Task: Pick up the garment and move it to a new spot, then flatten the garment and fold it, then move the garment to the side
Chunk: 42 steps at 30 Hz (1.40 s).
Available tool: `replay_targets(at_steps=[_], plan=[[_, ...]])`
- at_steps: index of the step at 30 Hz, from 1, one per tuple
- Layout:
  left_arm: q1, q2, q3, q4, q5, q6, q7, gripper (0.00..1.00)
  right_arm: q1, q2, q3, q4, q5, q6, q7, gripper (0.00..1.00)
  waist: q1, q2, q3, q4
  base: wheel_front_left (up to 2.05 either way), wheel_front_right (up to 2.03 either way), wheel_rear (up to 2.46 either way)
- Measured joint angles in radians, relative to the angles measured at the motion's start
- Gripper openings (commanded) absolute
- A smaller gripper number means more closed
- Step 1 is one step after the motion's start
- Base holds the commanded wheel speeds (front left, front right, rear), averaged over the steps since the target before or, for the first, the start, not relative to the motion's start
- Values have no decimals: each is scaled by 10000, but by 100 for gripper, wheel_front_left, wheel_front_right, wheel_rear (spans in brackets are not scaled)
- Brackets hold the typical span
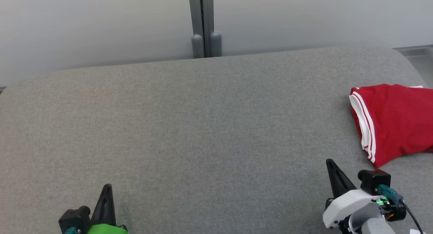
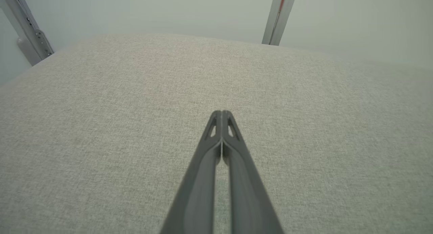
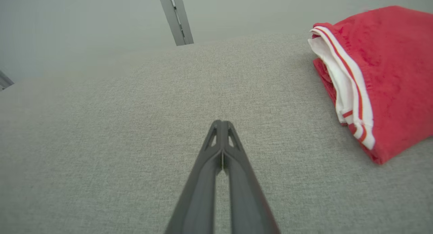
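The garment is red with white-and-red striped trim, folded into a compact stack at the right edge of the grey padded table; in the right wrist view the garment lies at the upper right. My right gripper sits near the table's front, left of and below the garment, apart from it, its fingers pressed together and empty. My left gripper rests at the lower left, far from the garment, also shut on nothing.
A grey metal post stands behind the table's far edge against a pale wall. The table's rounded right corner lies just beyond the garment. Bare grey surface spreads across the middle and left.
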Motion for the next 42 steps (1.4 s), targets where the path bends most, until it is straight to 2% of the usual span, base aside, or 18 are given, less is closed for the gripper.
replay_targets(at_steps=[16,42], plan=[[-105,2,138,-251,-3003,0,740,0,78,-4,-211,-537,2978,0,706,0,0,0,-19,-28,0,0,0],[-492,8,355,-616,-6773,-2,1705,0,128,-21,-523,-1210,6740,0,1643,0,0,0,-50,-71,0,0,0]])
